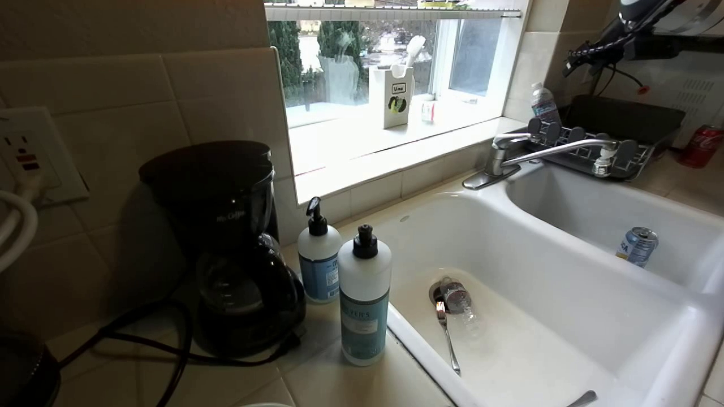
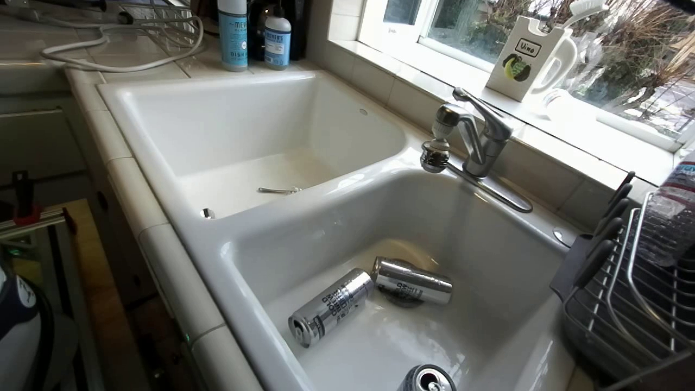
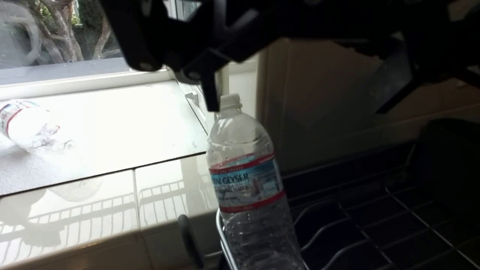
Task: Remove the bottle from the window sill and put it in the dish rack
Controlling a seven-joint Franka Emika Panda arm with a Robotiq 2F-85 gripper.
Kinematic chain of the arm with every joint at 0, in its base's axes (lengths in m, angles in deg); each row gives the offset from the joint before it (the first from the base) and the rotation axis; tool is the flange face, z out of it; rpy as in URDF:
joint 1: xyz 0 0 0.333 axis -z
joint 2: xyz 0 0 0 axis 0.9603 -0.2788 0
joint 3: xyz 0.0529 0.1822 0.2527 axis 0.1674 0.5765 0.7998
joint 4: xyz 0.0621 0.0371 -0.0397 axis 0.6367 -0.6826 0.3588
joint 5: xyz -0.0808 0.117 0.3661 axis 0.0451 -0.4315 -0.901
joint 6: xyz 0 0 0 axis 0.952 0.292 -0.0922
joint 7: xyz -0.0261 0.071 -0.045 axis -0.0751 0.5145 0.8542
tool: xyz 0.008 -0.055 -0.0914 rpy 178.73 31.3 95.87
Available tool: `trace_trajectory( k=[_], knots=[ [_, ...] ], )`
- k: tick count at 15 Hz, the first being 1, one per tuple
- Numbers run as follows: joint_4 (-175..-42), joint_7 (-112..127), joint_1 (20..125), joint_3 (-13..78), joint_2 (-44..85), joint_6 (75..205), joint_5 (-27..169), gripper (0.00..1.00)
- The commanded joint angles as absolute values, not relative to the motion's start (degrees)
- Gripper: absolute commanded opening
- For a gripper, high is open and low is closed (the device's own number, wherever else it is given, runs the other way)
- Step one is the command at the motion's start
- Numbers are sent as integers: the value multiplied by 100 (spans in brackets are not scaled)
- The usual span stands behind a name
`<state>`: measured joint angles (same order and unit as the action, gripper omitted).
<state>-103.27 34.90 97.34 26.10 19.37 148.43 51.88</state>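
A clear plastic bottle with a blue-and-red label (image 3: 245,183) stands, leaning slightly, in the dark dish rack (image 3: 408,210). It also shows there in both exterior views (image 1: 546,104) (image 2: 670,222). My gripper (image 3: 298,109) is open and empty above the rack. One fingertip (image 3: 212,101) is right beside the bottle's white cap; I cannot tell if they touch. The other finger is far to the right. In an exterior view the gripper (image 1: 577,65) hangs above that bottle. Another clear bottle (image 3: 28,122) lies on the bright window sill (image 3: 123,127).
A white box (image 1: 397,99) with a green label stands on the sill. The faucet (image 1: 495,158) rises beside the double sink (image 2: 201,239), which holds cans (image 2: 331,307) and cutlery. A red can (image 1: 700,146) stands beside the rack. Soap bottles (image 1: 365,305) stand by the sink.
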Motion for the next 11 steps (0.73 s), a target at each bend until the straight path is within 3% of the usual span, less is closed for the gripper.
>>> trace_trajectory(
  k=[1, 9, 11],
  knots=[
    [-10648, 3486, 9713, 2657, 2395, 14972, 5222, 100],
    [-11336, 5688, 9483, 3005, 3667, 14086, 3623, 100],
    [-10875, 5208, 9358, 2793, 3299, 14212, 3895, 100]
  ],
)
